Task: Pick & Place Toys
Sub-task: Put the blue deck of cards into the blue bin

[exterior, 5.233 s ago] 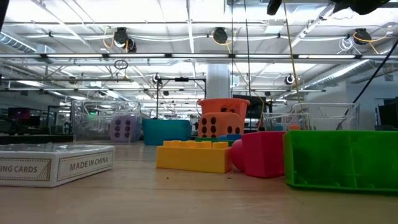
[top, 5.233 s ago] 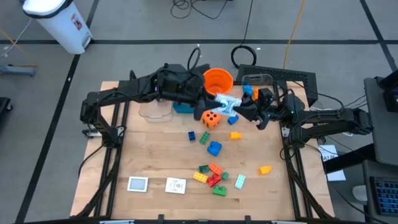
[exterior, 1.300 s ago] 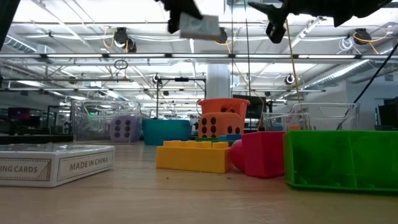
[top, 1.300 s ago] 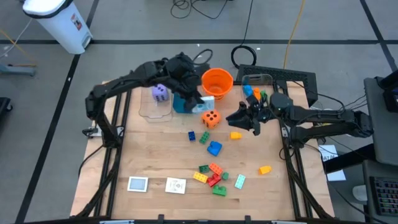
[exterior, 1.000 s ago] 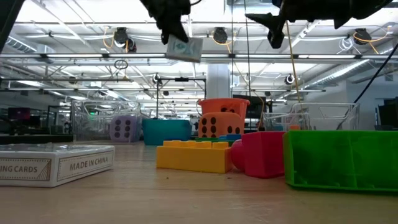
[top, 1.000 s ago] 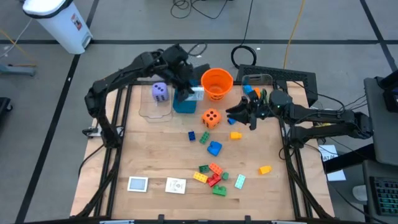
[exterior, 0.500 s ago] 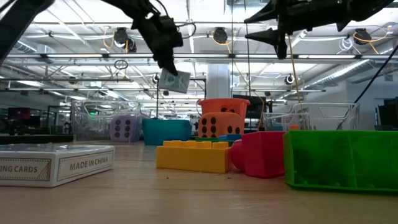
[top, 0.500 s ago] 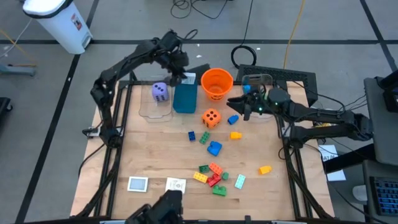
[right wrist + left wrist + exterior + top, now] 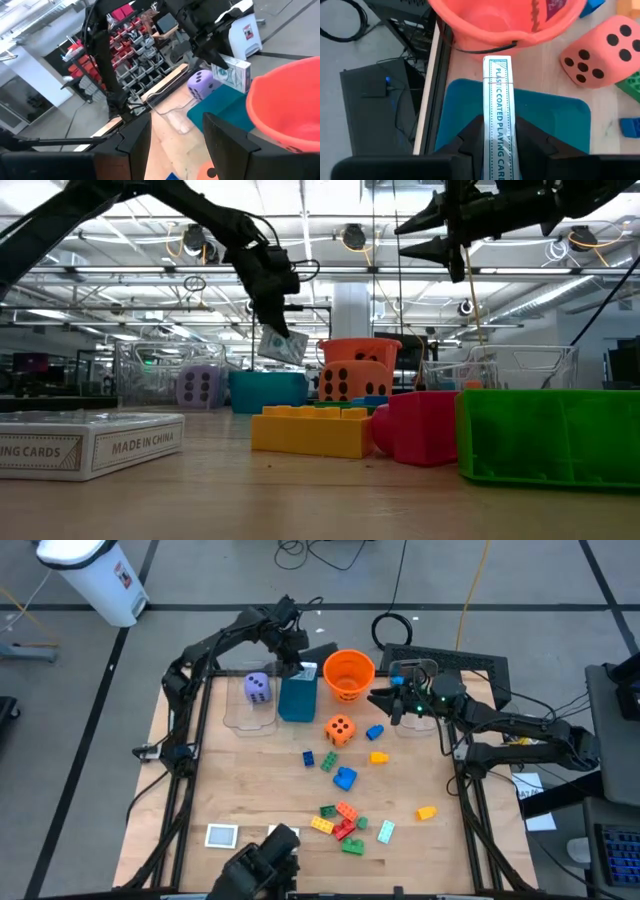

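Note:
My left gripper (image 9: 296, 658) is at the far side of the table, shut on a white playing-card box (image 9: 498, 100) over the teal box (image 9: 297, 700). My right gripper (image 9: 386, 703) is open and empty, in the air beside the orange bucket (image 9: 350, 673). A purple die (image 9: 257, 687) lies in a clear bin. An orange die (image 9: 340, 729) and several coloured bricks (image 9: 343, 820) lie on the table. Another card box (image 9: 222, 835) lies flat near the front edge. My left gripper pinches the card box by its two broad faces, its printed narrow edge (image 9: 499, 135) showing between the fingers (image 9: 470, 145). The fingers come from above, slanting down. The box hangs tilted below them (image 9: 282, 345), clear of the teal box (image 9: 555, 120).
A second clear bin (image 9: 415, 690) with bricks stands at the back right. A blue brick (image 9: 375, 732), a yellow brick (image 9: 379, 757) and a larger blue brick (image 9: 345, 778) lie mid-table. A dark shape (image 9: 262, 868) has come over the near edge and covers part of a card.
My left gripper has carried the card box toward the far edge and down until it hangs just over the teal box. My right gripper, now open, has gone toward the far edge, nearer the orange bucket. A dark shape has come in at the near edge.

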{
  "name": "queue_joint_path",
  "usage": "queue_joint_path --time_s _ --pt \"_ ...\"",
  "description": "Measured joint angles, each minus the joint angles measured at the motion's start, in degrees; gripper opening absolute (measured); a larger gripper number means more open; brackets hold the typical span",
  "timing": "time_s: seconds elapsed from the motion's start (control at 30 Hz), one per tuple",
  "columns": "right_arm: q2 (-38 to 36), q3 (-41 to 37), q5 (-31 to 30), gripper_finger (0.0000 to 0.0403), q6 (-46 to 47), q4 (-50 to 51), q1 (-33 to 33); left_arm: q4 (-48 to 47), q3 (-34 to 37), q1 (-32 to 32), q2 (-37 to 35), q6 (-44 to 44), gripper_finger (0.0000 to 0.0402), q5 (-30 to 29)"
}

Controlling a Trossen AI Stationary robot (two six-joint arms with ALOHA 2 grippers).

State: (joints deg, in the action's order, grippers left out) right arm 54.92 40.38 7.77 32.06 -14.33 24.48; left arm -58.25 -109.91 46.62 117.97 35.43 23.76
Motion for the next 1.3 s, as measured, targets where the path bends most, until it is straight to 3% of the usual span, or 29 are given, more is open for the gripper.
queue_joint_path --time_s 0.17,0.4,0.57,0.9,1.07,1.3 --pt "0.0 0.0 2.1 0.0169 -0.25 0.09 2.16 2.58 0.0 0.62 0.25 0.43 0.0079 -1.16" --pt "0.0 0.0 5.98 0.0169 0.42 0.12 5.17 2.95 1.41 1.75 0.22 0.64 0.0097 -0.83" --pt "0.0 0.0 5.99 0.0169 1.44 0.15 5.97 2.64 4.35 2.14 0.28 0.49 0.0078 1.71" --pt "0.0 0.0 5.73 0.0169 4.01 2.23 7.4 5.41 4.52 -0.77 0.2 4.92 0.0097 0.27" --pt "0.0 0.0 5.7 0.0169 5.0 2.73 7.42 5.44 4.52 -0.74 0.2 7.05 0.0078 0.37" --pt "0.0 0.0 4.06 0.0169 5.0 2.73 7.42 6.13 6.23 0.9 0.17 5.94 0.0082 3.07"
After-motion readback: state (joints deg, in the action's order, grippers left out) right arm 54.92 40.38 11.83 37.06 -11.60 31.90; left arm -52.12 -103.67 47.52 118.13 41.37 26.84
